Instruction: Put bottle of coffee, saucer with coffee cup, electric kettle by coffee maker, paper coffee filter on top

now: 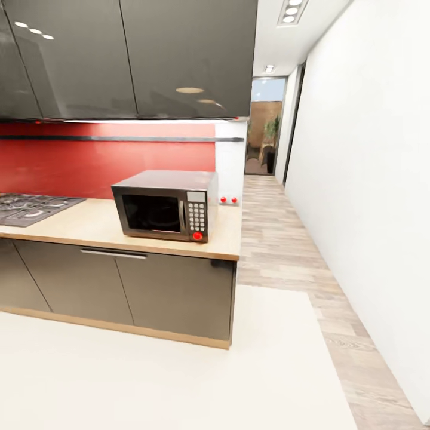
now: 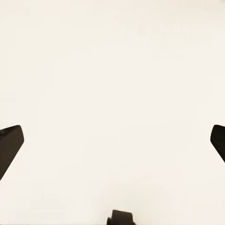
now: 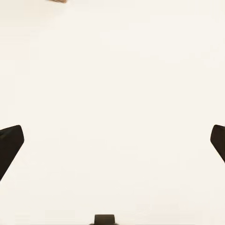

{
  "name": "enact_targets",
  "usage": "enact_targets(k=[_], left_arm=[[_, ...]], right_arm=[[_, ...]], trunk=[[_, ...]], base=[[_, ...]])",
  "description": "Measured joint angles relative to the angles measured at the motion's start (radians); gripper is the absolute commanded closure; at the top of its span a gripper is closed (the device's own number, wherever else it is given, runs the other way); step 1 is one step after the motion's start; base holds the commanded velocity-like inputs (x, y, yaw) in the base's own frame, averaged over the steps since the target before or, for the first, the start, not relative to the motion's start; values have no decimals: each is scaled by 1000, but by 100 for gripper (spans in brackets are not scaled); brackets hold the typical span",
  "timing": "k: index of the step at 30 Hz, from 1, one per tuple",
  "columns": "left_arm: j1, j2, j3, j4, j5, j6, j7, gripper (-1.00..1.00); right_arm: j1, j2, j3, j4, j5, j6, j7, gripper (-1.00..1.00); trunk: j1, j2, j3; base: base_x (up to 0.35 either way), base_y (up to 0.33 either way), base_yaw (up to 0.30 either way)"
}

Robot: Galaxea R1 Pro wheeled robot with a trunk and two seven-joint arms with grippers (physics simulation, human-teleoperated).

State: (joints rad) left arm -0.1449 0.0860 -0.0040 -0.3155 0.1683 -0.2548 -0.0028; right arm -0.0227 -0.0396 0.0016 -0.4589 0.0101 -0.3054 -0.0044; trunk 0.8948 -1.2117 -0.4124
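Observation:
The kitchen countertop (image 1: 89, 230), light tan wood over glossy dark grey cabinet fronts, runs from the left and ends near the middle of the head view. Above it the thin dark kitchen shelf (image 1: 119, 138) crosses the red backsplash, and the stretch I see is bare. The coffee maker, bottle of coffee, paper coffee filter, saucer, coffee cup and electric kettle are out of view. My left gripper (image 2: 112, 145) is open, its dark fingertips (image 2: 10, 145) wide apart over pale floor. My right gripper (image 3: 112, 145) is open in the same way, with nothing between its fingers.
A black and silver microwave (image 1: 167, 205) stands near the counter's right end. A gas hob (image 1: 30, 208) lies at the left. Dark wall cabinets (image 1: 131, 54) hang above. A wood-floored hallway (image 1: 280, 239) runs along a white wall (image 1: 370, 179) at the right.

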Motion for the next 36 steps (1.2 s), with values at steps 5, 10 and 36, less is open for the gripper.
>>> enact_targets(k=[5,10,36], left_arm=[[0,0,0,0,0,0,0,-100],[0,3,0,0,1,0,0,-100],[0,9,1,0,2,0,1,-100]], right_arm=[[0,2,0,0,0,0,0,-100],[0,3,0,0,0,0,0,-100],[0,2,0,0,0,0,0,-100]], trunk=[[-19,35,16],[-38,70,31],[-138,252,113]], base=[[0,0,281],[0,0,281],[0,0,281]])
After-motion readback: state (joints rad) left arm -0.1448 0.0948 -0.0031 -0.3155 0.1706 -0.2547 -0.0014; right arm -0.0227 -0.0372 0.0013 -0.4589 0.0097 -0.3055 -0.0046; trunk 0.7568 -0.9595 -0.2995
